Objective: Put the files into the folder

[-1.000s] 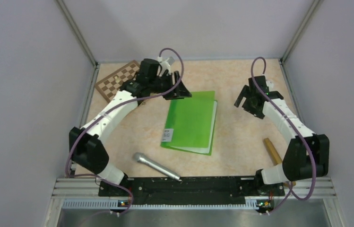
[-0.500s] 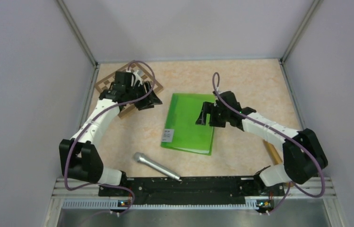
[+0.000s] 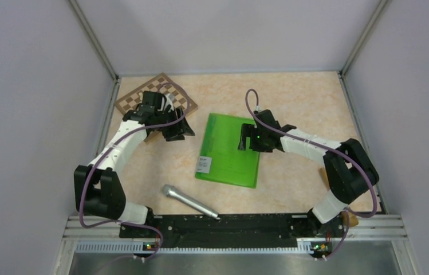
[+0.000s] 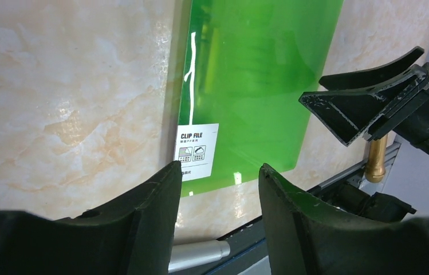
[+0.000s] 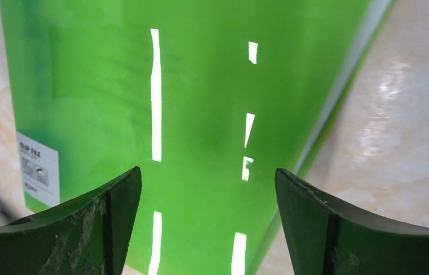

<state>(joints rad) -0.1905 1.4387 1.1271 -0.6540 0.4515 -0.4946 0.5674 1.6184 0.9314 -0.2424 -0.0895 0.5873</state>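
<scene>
The green folder (image 3: 229,152) lies closed and flat between my two grippers.
Right gripper (image 3: 245,140) is above its right half, jaws spread wide, empty; left gripper (image 3: 181,129), jaws half parted, holds nothing.

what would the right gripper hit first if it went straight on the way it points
Probably the green folder: the right gripper points down at its cover, open, nothing in between.
</scene>
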